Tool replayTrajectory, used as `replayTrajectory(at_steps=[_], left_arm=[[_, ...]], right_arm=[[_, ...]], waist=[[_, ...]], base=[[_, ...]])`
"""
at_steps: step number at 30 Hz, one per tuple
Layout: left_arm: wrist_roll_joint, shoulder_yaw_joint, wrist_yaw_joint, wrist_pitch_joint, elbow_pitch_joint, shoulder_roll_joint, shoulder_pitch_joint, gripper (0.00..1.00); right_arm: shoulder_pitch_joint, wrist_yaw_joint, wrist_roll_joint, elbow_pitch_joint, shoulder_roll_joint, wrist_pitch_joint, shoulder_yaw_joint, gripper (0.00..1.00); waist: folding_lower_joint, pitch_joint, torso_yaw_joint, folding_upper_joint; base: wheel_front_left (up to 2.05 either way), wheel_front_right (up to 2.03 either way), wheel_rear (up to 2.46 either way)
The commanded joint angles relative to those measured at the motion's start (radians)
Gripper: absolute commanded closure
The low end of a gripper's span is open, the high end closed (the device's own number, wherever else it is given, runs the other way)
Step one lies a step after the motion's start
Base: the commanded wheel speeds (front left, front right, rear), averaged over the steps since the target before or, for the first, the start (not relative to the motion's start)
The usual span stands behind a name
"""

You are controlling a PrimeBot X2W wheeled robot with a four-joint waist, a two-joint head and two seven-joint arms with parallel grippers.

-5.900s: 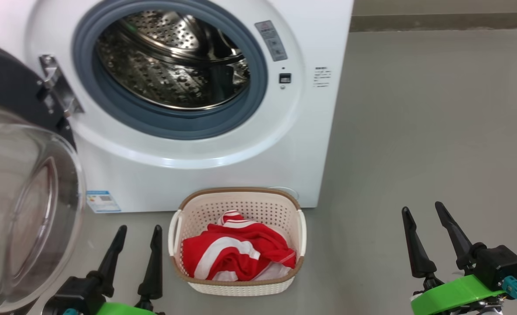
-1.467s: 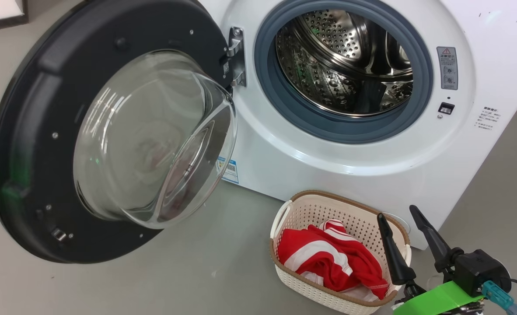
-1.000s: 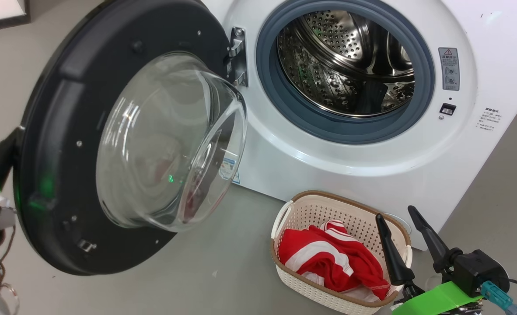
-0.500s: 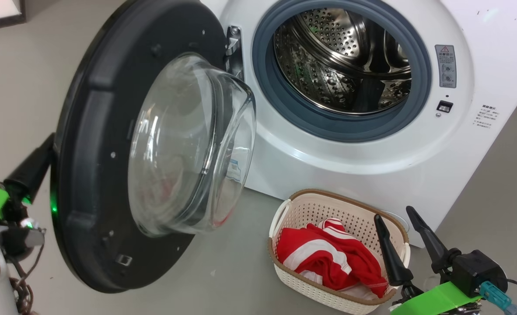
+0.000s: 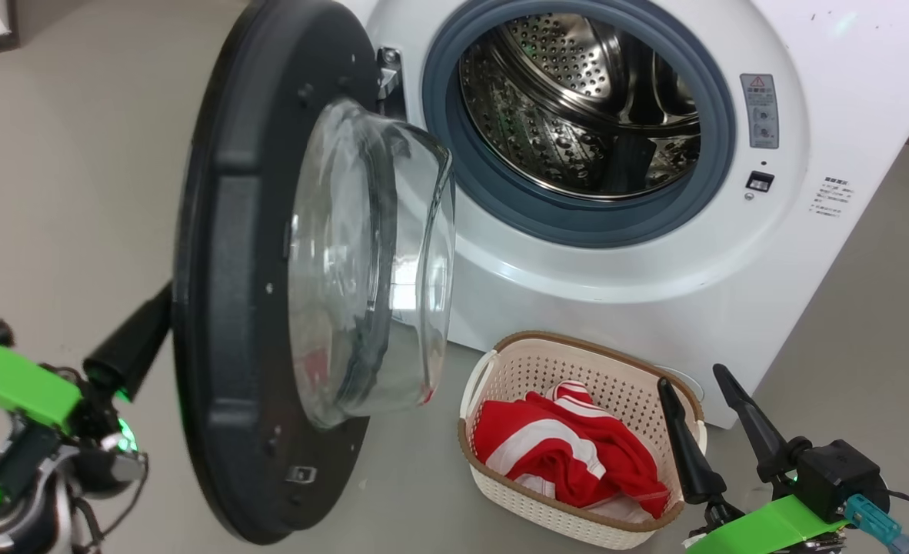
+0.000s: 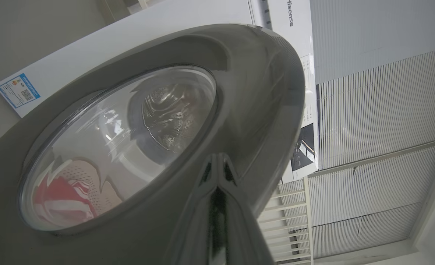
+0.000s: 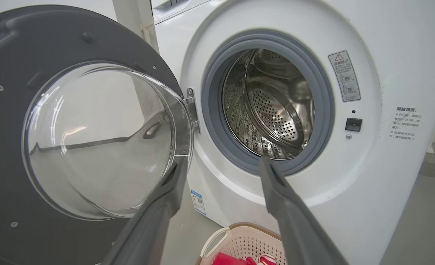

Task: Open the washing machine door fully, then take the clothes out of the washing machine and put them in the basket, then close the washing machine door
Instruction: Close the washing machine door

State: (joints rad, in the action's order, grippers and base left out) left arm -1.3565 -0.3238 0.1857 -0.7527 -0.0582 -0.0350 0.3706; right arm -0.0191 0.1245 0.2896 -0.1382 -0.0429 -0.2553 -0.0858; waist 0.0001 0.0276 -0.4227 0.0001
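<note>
The washing machine stands with its steel drum exposed and no fabric visible inside. The washing machine door hangs about half swung, edge-on to me, glass bowl facing the opening. My left gripper is shut, with its tips pressed against the door's glossy outer rim. The basket sits on the floor before the machine, with the red and white clothes in it. My right gripper hovers open just right of the basket, nothing between its fingers.
Grey floor spreads left of the door and right of the machine. A blue label sticker is on the machine's lower front. The door latch socket sits right of the grey rubber ring. A white slatted wall stands behind.
The door has swung steadily toward the machine, from wide open to half shut, with my shut left gripper following against its outer side. The right gripper has moved sideways and stayed open.
</note>
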Motion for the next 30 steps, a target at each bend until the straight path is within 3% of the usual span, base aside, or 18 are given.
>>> replayTrajectory(at_steps=[1, 18, 30], left_arm=[[-0.04, 0.012, 0.005, -0.002, 0.048, -0.015, -0.008, 1.0], [-0.198, 0.126, -0.013, 0.077, 0.087, -0.015, -0.067, 1.0], [-0.267, 0.214, -0.074, 0.109, 0.05, -0.015, -0.085, 1.0]], right_arm=[[0.014, 0.006, 0.003, 0.021, -0.007, -0.006, -0.026, 0.0], [0.017, 0.006, 0.001, 0.027, -0.007, -0.006, -0.035, 0.0], [0.028, 0.006, 0.007, 0.025, -0.007, -0.006, -0.035, 0.0]], waist=[[-0.0001, 0.0, 0.008, -0.0001], [-0.0001, -0.001, 0.087, -0.0001], [-0.0001, -0.019, 0.155, -0.0001]], base=[[0.0, 0.0, 0.0], [0.0, 0.0, 0.0], [0.0, 0.0, 0.0]])
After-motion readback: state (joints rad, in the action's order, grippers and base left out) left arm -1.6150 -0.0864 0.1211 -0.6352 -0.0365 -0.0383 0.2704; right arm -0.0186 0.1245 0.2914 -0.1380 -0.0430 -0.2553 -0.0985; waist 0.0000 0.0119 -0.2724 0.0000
